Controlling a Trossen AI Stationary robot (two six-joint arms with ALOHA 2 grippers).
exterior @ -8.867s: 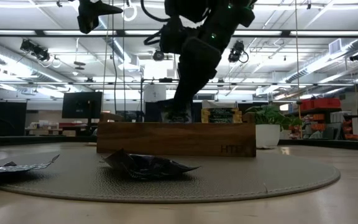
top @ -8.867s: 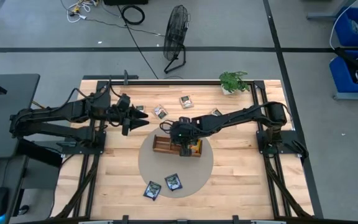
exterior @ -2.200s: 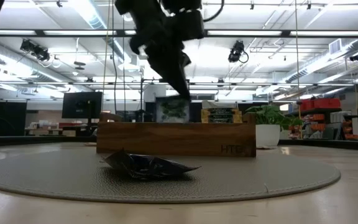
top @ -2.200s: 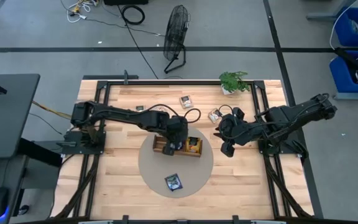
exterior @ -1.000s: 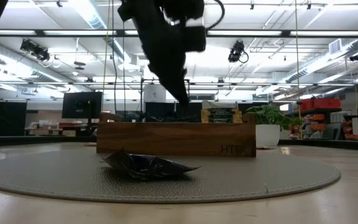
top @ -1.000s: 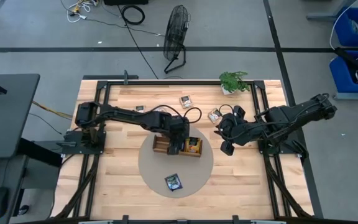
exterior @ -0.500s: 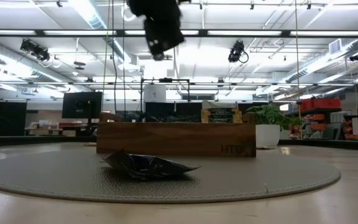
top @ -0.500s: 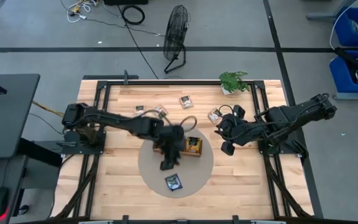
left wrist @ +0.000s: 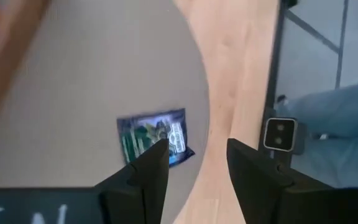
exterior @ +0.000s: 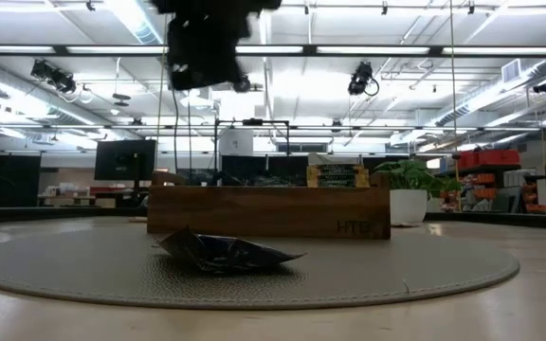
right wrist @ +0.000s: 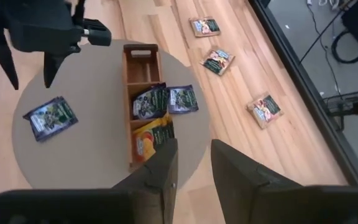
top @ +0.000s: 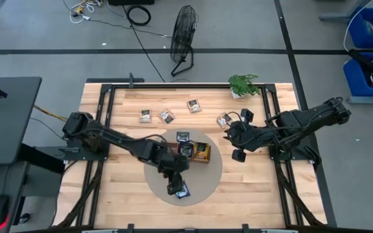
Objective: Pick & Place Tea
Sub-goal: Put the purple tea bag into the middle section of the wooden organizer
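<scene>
Hovering open, left pincer [left wrist: 194, 158] above flat blue tea packet [left wrist: 154, 137] — square, askew on mat [left wrist: 73, 93]

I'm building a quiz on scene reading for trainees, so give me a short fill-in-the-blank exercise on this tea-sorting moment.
1. The left hand hovers over a dark blue tea packet lying on the round ____.
2. The left hand's fingers are ____.
3. The wooden tray holds dark blue packets and one ____ packet.
4. The right hand waits on the same side of the table as the potted ____.

Missing words: mat; open; orange; plant
</scene>
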